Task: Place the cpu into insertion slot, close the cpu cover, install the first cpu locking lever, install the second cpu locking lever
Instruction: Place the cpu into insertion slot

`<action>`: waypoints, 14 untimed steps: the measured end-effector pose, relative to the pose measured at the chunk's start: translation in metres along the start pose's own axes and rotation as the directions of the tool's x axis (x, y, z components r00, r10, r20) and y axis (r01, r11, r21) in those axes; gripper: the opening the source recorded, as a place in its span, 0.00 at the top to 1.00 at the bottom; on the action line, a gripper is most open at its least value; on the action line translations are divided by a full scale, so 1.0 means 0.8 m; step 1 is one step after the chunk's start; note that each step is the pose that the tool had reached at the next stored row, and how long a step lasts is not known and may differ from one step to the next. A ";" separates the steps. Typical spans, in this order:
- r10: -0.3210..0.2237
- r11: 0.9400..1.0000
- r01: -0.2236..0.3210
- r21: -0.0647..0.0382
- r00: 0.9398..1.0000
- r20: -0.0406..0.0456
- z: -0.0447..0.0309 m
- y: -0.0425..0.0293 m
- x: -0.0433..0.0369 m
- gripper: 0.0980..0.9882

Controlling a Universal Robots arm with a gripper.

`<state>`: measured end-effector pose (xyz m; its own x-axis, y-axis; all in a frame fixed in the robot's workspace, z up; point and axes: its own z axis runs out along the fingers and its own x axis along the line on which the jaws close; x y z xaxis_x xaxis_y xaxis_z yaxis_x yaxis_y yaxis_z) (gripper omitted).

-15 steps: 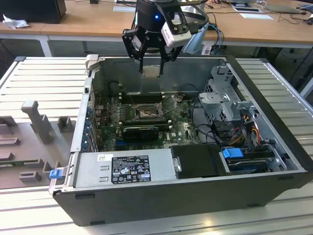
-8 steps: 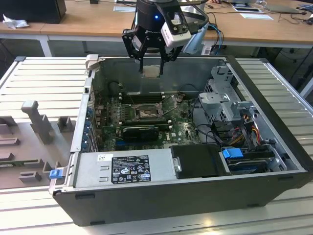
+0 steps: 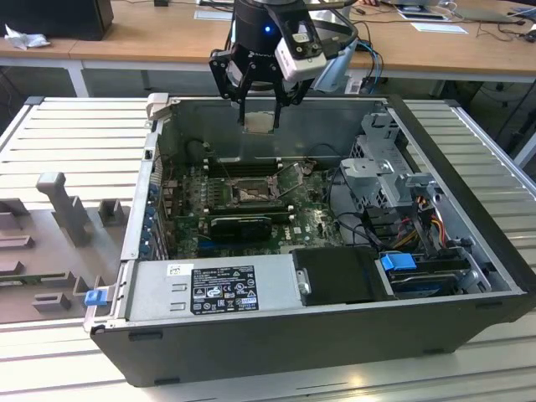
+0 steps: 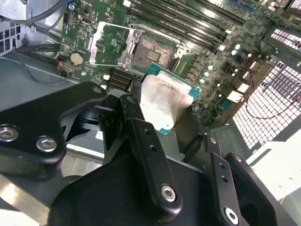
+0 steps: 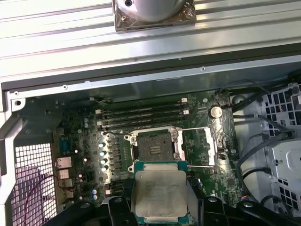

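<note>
The flat silver-faced cpu is being clamped by the black tool well above the black-framed square insertion slot, where level, squared alignment is being demanded.

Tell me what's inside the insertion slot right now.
Only its bare dark pin field; no chip sits in the insertion slot. The cpu is held in the claw above the board, hiding the board beside the slot in the first wrist view.
</note>
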<state>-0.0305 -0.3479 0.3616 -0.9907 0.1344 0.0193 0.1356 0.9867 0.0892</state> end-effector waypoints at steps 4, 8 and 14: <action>0.005 1.000 -0.005 0.000 1.000 0.000 0.0000 0.0000 0.000 0.52; 0.010 1.000 -0.010 0.000 1.000 0.001 0.0001 0.0000 0.000 0.52; 0.018 1.000 -0.018 0.000 1.000 0.002 0.0001 0.0000 0.000 0.52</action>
<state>-0.0305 -0.3479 0.3616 -0.9882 0.1518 0.0193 0.1529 0.9842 0.0891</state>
